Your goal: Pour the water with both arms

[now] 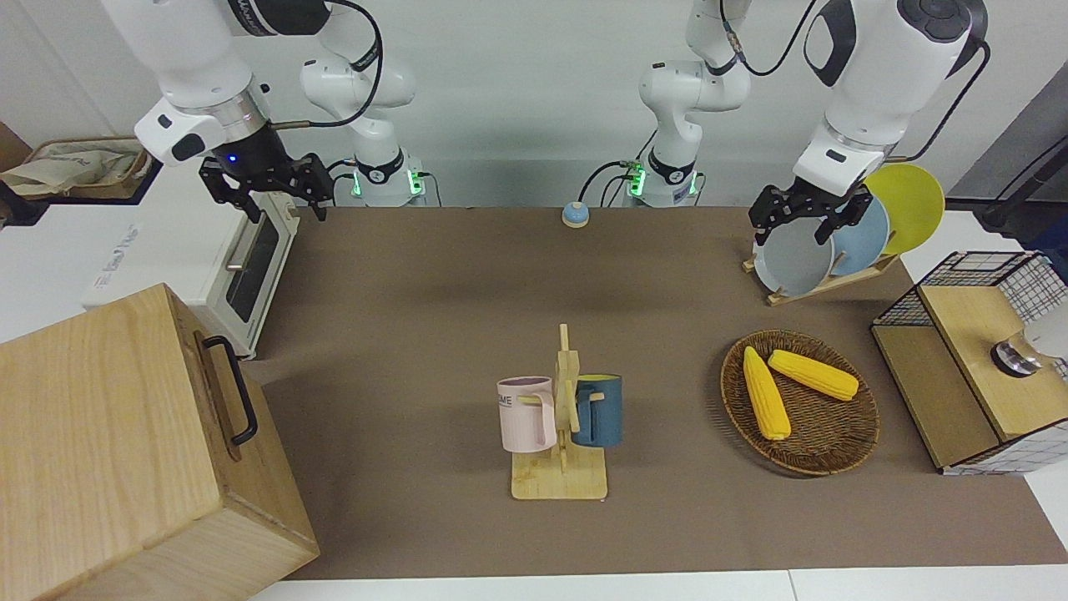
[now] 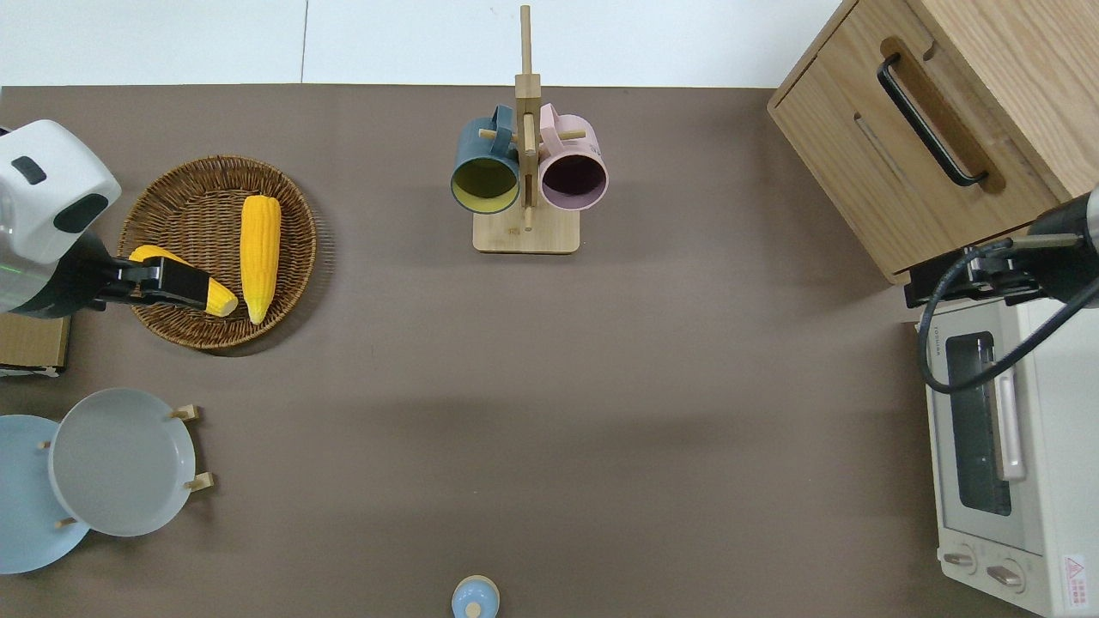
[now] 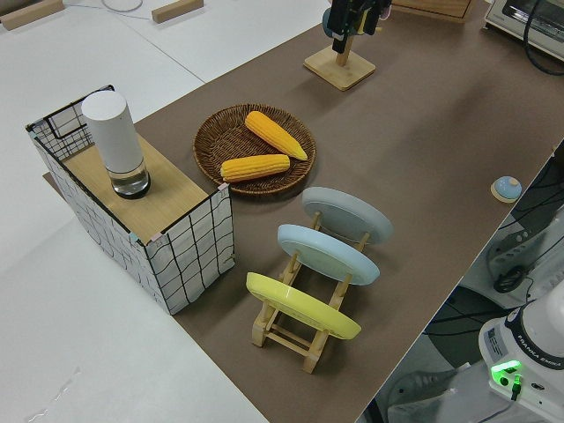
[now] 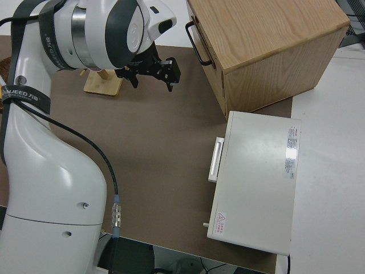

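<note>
No water shows in any view. Two mugs hang on a wooden mug tree (image 1: 561,477) in the middle of the mat, at its edge farthest from the robots: a pink mug (image 1: 526,414) (image 2: 573,168) and a dark blue mug (image 1: 602,412) (image 2: 482,165). My left gripper (image 1: 805,229) (image 2: 172,287) is up in the air, open and empty, over the rim of the wicker basket. My right gripper (image 1: 271,204) (image 4: 151,80) also hangs open and empty, over the gap between the wooden cabinet and the toaster oven.
The wicker basket (image 1: 826,438) holds two corn cobs. Close to it stand a plate rack (image 1: 793,260) with three plates and a wire crate topped by a white cylinder (image 3: 115,141). Toaster oven (image 1: 250,271) and wooden cabinet (image 1: 108,451) fill the right arm's end. A small bell (image 1: 575,214) sits near the robots.
</note>
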Available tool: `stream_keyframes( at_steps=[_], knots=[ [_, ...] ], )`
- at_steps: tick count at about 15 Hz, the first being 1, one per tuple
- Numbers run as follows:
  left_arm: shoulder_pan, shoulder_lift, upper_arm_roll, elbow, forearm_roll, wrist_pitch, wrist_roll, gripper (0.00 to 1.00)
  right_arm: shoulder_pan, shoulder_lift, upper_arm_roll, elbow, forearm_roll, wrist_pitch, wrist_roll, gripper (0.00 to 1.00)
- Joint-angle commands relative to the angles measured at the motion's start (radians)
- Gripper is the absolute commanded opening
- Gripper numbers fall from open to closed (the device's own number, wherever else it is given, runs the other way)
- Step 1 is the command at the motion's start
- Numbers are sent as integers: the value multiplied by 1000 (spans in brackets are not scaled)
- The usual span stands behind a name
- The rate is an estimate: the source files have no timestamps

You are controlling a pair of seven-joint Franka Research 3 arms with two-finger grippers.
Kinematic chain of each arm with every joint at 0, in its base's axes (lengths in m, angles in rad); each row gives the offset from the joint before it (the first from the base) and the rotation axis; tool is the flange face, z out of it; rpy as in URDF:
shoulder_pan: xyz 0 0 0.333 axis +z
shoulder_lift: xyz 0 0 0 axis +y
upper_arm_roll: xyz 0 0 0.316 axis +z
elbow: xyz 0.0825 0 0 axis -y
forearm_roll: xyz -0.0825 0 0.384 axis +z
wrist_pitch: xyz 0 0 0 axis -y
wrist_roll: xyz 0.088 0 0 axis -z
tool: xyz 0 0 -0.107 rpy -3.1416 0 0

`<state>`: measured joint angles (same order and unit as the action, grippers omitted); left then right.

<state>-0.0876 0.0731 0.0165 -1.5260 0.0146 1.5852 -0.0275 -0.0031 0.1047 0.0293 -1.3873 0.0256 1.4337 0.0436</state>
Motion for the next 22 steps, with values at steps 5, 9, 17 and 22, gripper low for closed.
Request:
stream_keyframes(
  at_steps=[5, 9, 17, 22],
  knots=[
    [2, -13, 10, -6, 22, 6, 20, 998, -6, -11, 6, -12, 20, 96, -19, 992],
    [6, -13, 19, -6, 22, 6, 29, 998, -5, -11, 8, -12, 20, 96, -18, 992],
    [130, -7, 46, -2, 18, 25, 244, 998, 44, 4, 100, -84, 17, 152, 65, 992],
    [276, -1, 46, 6, 12, 61, 434, 998, 159, 87, 100, -122, 17, 299, 82, 992]
  ],
)
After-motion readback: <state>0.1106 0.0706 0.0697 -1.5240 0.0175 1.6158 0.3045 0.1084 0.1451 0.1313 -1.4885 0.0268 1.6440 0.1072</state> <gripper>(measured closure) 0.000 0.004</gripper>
